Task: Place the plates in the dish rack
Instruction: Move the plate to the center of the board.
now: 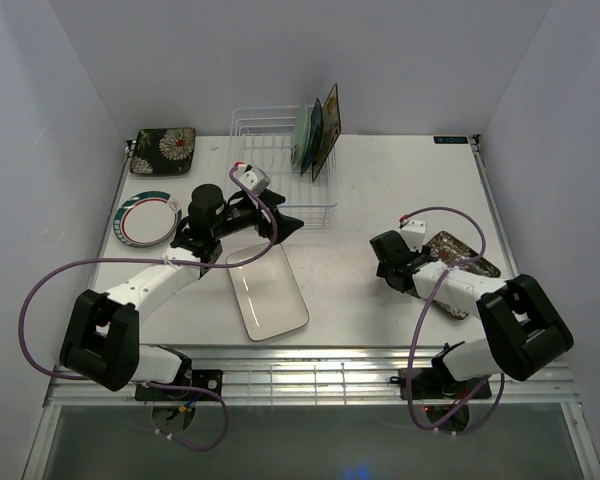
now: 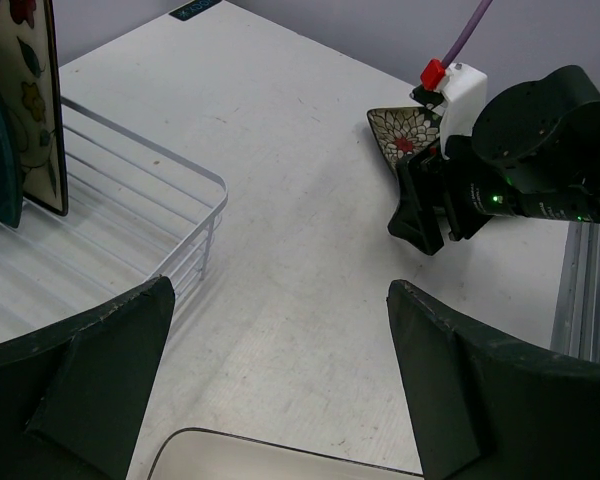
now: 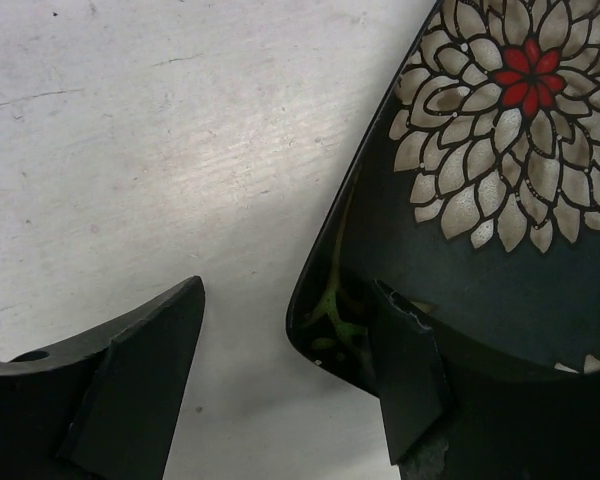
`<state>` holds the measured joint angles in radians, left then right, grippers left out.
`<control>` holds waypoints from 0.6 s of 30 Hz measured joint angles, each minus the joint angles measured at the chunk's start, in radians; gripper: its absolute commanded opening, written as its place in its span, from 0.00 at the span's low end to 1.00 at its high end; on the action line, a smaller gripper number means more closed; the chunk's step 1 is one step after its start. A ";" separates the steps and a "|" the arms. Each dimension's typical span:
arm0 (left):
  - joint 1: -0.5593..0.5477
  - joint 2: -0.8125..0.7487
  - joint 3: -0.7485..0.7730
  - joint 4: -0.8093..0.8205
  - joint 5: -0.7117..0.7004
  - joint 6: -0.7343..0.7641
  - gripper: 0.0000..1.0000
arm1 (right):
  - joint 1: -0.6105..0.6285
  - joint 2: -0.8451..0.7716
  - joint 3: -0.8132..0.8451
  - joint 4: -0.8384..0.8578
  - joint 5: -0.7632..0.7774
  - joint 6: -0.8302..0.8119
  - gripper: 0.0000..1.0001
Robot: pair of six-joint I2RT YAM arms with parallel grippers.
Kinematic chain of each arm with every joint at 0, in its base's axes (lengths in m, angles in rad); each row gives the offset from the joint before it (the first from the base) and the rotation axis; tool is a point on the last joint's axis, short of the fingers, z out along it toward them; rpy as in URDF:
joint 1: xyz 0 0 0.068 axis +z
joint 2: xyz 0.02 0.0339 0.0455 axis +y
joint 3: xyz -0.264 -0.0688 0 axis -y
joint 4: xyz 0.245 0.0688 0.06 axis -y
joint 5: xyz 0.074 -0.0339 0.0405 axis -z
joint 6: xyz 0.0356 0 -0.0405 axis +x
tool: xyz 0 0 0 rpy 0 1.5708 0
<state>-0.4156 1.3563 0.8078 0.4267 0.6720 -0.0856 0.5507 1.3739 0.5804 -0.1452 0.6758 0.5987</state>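
Observation:
The white wire dish rack [image 1: 272,170] stands at the back middle. A mint-green plate [image 1: 298,146], a teal plate [image 1: 314,138] and a cream floral plate [image 1: 329,130] stand upright at its right end. The white rectangular plate [image 1: 267,290] lies flat near the front. My left gripper [image 1: 288,228] is open and empty above the table between this plate and the rack [image 2: 130,205]. My right gripper [image 1: 385,262] is open. In the right wrist view its jaws [image 3: 290,370] straddle a corner of a dark floral plate [image 3: 480,150], one finger over the plate, the other over the table.
A second dark floral plate [image 1: 165,150] lies at the back left corner. A round white green-rimmed plate [image 1: 148,220] lies at the left beside my left arm. The right arm [image 2: 520,160] and its dark plate [image 2: 400,135] show in the left wrist view.

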 measured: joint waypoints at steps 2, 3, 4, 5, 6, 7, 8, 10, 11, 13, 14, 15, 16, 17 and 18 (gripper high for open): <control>0.000 0.000 0.000 0.000 -0.001 0.000 0.98 | 0.011 0.031 0.024 -0.021 0.027 0.003 0.61; 0.000 0.000 0.000 0.000 -0.002 0.000 0.98 | 0.016 0.049 0.038 -0.036 0.042 0.004 0.60; 0.000 0.000 0.000 0.000 -0.003 0.000 0.98 | 0.020 0.066 0.051 -0.047 0.059 0.011 0.58; 0.000 0.000 0.000 0.000 -0.003 0.000 0.98 | 0.024 0.080 0.062 -0.060 0.074 0.015 0.48; 0.000 0.000 0.000 0.000 -0.003 0.001 0.98 | 0.029 0.091 0.071 -0.071 0.088 0.016 0.46; 0.000 0.000 0.000 0.000 -0.003 0.001 0.98 | 0.033 0.100 0.079 -0.085 0.105 0.023 0.44; 0.000 0.000 0.000 0.000 -0.003 0.001 0.98 | 0.037 0.105 0.085 -0.095 0.117 0.030 0.37; 0.000 0.000 0.000 0.000 -0.003 0.003 0.98 | 0.048 0.114 0.096 -0.119 0.141 0.046 0.29; 0.000 0.000 0.000 0.000 -0.003 0.003 0.98 | 0.059 0.121 0.106 -0.135 0.154 0.052 0.27; 0.000 0.000 0.000 0.000 -0.003 0.004 0.98 | 0.086 0.145 0.129 -0.181 0.186 0.066 0.21; 0.000 0.000 0.000 0.000 -0.004 0.004 0.98 | 0.098 0.162 0.142 -0.206 0.199 0.079 0.10; 0.000 0.000 0.000 0.000 -0.004 0.004 0.98 | 0.108 0.179 0.155 -0.227 0.216 0.090 0.09; 0.000 0.000 0.000 0.000 -0.004 0.004 0.98 | 0.118 0.196 0.171 -0.250 0.229 0.105 0.08; 0.000 0.000 0.000 0.000 -0.004 0.004 0.98 | 0.127 0.212 0.187 -0.272 0.241 0.117 0.08; 0.000 0.000 0.000 0.000 -0.004 0.004 0.98 | 0.136 0.227 0.200 -0.290 0.251 0.129 0.08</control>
<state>-0.4156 1.3563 0.8078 0.4263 0.6682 -0.0814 0.6865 1.6005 0.7803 -0.4347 0.9268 0.7277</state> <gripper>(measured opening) 0.979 0.302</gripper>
